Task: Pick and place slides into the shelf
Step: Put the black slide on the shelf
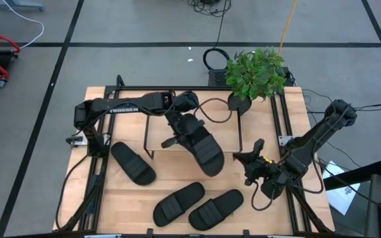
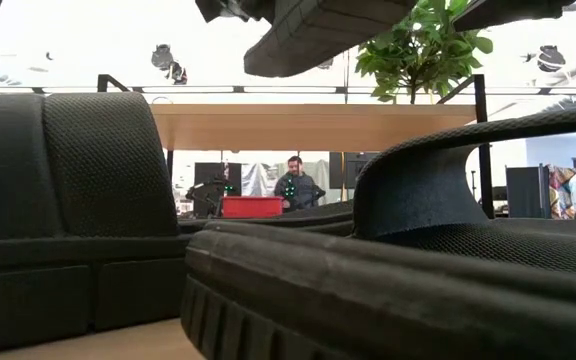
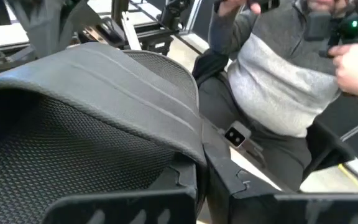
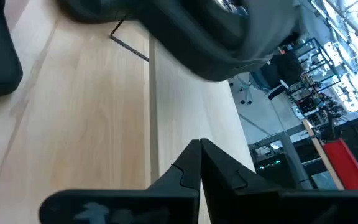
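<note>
Toward the desk's [image 1: 170, 177] left edge: one slide [image 1: 132, 162] flat on the wood, lying diagonally, well apart from the others. Just past it, near the middle of the far edge, the shelf [image 1: 156, 125], plank top on thin black wire legs. Over the middle of the shelf's front edge, left tool [image 1: 185, 134] clamped shut on a second slide [image 1: 202, 149], lifted clear of the desk and tilted; from table height, its sole [image 2: 308, 35] seen hanging above the plank [image 2: 318, 125]; in the left wrist view, ribbed strap [image 3: 123, 81] filling the space right at the fingers [image 3: 185, 180]. Along the near edge around the middle: two more slides [image 1: 178, 201] [image 1: 215, 208] side by side, almost touching, both angled the same way. At the far edge, right of the shelf: potted plant [image 1: 256, 74]. Near the right edge: right tool [image 1: 247, 165] closed on nothing, fingers [image 4: 199, 165] pressed together above bare wood. Beyond the desk: seated person [image 3: 284, 81] in a grey top.
</note>
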